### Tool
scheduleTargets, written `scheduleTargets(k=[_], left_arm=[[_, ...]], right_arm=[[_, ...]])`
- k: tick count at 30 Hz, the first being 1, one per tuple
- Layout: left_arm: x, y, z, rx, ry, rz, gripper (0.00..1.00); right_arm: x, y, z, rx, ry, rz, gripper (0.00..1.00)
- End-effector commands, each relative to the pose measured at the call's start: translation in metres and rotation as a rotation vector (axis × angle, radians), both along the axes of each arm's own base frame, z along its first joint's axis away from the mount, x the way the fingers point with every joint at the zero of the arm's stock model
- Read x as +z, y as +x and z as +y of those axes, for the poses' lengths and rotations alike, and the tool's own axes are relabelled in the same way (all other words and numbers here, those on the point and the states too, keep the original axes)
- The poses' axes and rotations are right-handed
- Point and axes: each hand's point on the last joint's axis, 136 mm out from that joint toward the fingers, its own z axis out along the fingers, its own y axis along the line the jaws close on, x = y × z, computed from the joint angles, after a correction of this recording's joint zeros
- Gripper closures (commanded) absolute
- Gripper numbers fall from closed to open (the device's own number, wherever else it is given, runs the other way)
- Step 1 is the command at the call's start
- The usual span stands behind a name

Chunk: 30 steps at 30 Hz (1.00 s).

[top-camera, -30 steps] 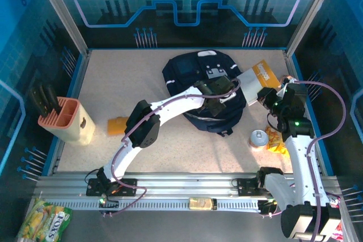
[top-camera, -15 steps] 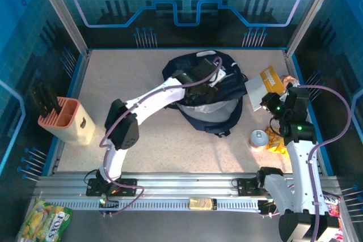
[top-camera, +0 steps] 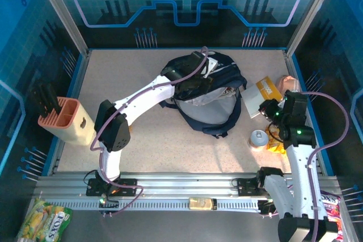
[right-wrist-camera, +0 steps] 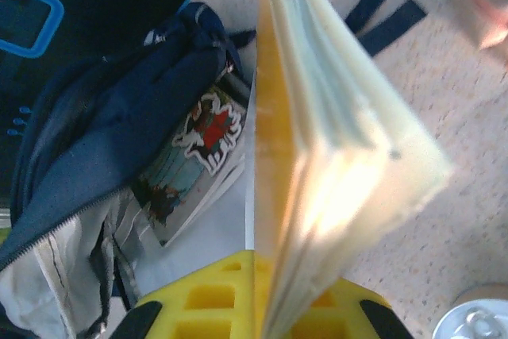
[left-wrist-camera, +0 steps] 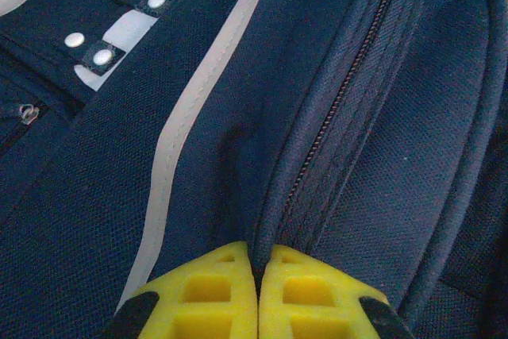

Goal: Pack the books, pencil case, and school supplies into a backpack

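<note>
Navy backpack (top-camera: 218, 122) gapes wider now, left gripper (left-wrist-camera: 258, 266) pinched tight on its zipper edge; right gripper (right-wrist-camera: 255, 277) still clamps an orange-yellow book (right-wrist-camera: 317, 140).

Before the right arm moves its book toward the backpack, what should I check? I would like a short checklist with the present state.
1. Left gripper shut on backpack fabric beside the zipper: ok.
2. Right gripper shut on the orange-covered book: ok.
3. Backpack mouth held open: ok.
4. Red-figure book lies inside the mouth: ok.
5. Free room beside it: cannot tell.
</note>
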Motion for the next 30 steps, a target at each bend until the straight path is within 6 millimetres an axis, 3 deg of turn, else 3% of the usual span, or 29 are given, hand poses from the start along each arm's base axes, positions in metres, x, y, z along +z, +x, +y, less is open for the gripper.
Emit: scheduleTargets(k=[1, 6, 12, 22, 30], left_arm=[[0.060, 0.011, -0.020, -0.012, -0.175, -0.096, 1.00], [0.068, 0.009, -0.022, -0.023, -0.195, -0.104, 1.00], [0.072, 0.005, -0.020, -0.028, -0.203, -0.101, 1.00], [0.079, -0.002, -0.018, -0.034, -0.225, -0.092, 1.00], [0.083, -0.004, -0.018, -0.033, -0.242, -0.086, 1.00]], right_arm=[[-0.001, 0.005, 0.028, 0.058, 0.167, -0.031, 0.98], [0.010, 0.025, 0.065, 0.172, 0.325, -0.141, 0.97], [0.002, 0.048, 0.088, 0.210, 0.416, -0.174, 0.97], [-0.058, 0.066, 0.089, 0.058, 0.414, -0.021, 0.95], [-0.087, 0.081, 0.101, 0.031, 0.410, 0.065, 0.93]])
